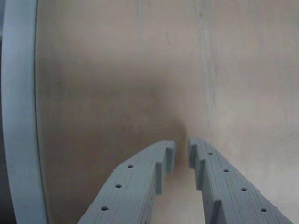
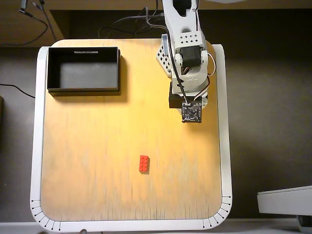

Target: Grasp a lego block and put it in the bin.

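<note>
Your gripper [image 1: 181,151] shows in the wrist view as two grey printed fingers [image 1: 140,182] rising from the bottom edge, their tips drawn close with only a narrow slit between them and nothing held there, so read the jaws as nearly closed and empty. Below them lies bare pale wood, with the table's white rim [image 1: 18,112] curving down the left side of that view. In the overhead view your arm [image 2: 187,53] reaches in from the top edge and sits folded over the upper right part of the table [image 2: 87,146], its wrist board facing the camera; the fingertips themselves are hidden under the arm there. The block [image 2: 144,164] lies flat on the wood, below the table's centre, long side running up and down, well apart from the arm and clear of any edge. The bin [image 2: 53,73] rests in the upper left corner, its thin white strip on the far long rim, its dark floor holding nothing you can see. Block and bin are well apart, with open wood between them.
</note>
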You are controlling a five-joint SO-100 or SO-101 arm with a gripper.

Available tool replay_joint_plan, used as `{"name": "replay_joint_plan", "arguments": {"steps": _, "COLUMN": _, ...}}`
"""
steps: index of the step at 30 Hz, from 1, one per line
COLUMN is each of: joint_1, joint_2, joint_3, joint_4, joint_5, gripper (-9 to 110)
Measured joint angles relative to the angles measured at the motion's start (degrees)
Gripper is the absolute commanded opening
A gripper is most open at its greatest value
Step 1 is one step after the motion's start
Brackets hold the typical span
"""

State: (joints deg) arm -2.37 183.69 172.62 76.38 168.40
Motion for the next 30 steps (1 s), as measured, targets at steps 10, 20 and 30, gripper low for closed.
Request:
{"name": "replay_joint_plan", "arguments": {"steps": 10, "joint_1": -0.18, "joint_2": 0.00, "joint_3": 0.00, "joint_4": 0.00, "joint_5": -8.53, "gripper": 0}}
{"name": "replay_joint_plan", "arguments": {"steps": 20, "joint_1": -0.18, "joint_2": 0.00, "joint_3": 0.00, "joint_4": 0.00, "joint_5": -8.88, "gripper": 0}}
{"name": "replay_joint_plan", "arguments": {"steps": 30, "joint_1": -0.18, "joint_2": 0.00, "joint_3": 0.00, "joint_4": 0.00, "joint_5": -8.88, "gripper": 0}}
